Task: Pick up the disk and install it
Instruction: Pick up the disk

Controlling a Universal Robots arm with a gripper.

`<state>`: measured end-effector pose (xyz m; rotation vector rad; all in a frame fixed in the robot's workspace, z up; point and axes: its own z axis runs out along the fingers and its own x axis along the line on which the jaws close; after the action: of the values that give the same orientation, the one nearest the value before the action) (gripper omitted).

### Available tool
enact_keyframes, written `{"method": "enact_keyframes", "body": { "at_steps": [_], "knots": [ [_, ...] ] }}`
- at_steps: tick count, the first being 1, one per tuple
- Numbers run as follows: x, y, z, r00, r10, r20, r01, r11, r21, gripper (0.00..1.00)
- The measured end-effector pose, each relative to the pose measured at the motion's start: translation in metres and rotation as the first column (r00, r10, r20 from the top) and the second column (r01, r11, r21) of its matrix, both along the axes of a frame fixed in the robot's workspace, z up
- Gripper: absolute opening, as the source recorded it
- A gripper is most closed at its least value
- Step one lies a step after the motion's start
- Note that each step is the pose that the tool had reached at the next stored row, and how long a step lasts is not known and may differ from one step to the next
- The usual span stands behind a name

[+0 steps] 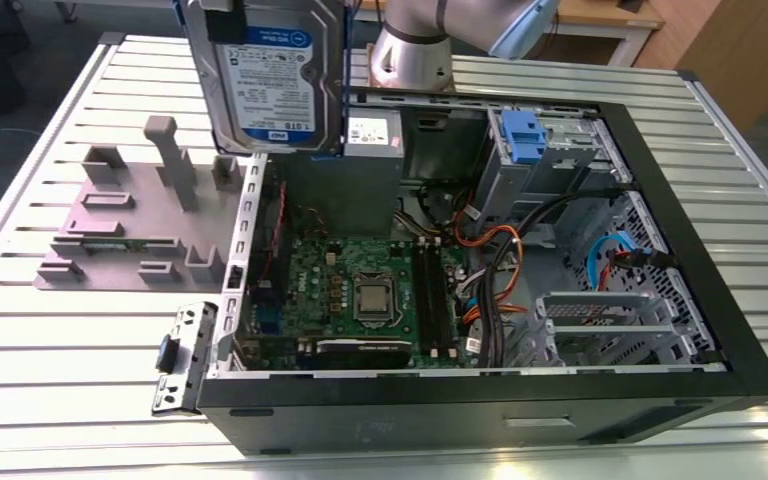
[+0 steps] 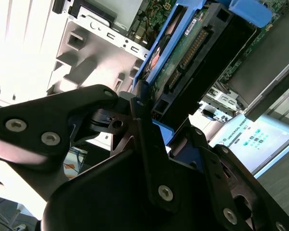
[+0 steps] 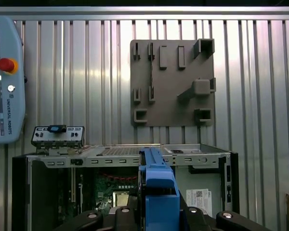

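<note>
The disk (image 1: 267, 80), a silver-grey hard drive with a white-and-blue label in a blue caddy, hangs upright in the air above the far-left corner of the open computer case (image 1: 704, 250). My gripper (image 2: 164, 125) is shut on it, with a black finger (image 2: 140, 120) pressed against the blue frame. In the second wrist view the disk's (image 2: 192, 53) green circuit board and connector face the camera. In the first wrist view the disk's blue edge (image 3: 159, 192) rises between my gripper (image 3: 159, 214) fingers, above the case opening.
The case lies open on a slatted metal table (image 1: 64, 340), showing the motherboard (image 1: 357, 290), cables and a grey power supply (image 1: 371, 130). Another blue caddy (image 1: 524, 135) sits in the far drive bay. A grey fixture plate (image 1: 131, 220) lies beside the case. A teach pendant (image 3: 5, 82) is at the side of the table.
</note>
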<state>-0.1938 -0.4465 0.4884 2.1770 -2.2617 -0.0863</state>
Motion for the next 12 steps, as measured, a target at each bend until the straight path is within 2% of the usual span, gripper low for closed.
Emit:
{"method": "enact_keyframes", "body": {
  "at_steps": [12],
  "knots": [
    [0.0044,-0.0004,-0.0006,1.0,0.0,0.0,0.0,1.0,0.0001,0.36]
  ]
}}
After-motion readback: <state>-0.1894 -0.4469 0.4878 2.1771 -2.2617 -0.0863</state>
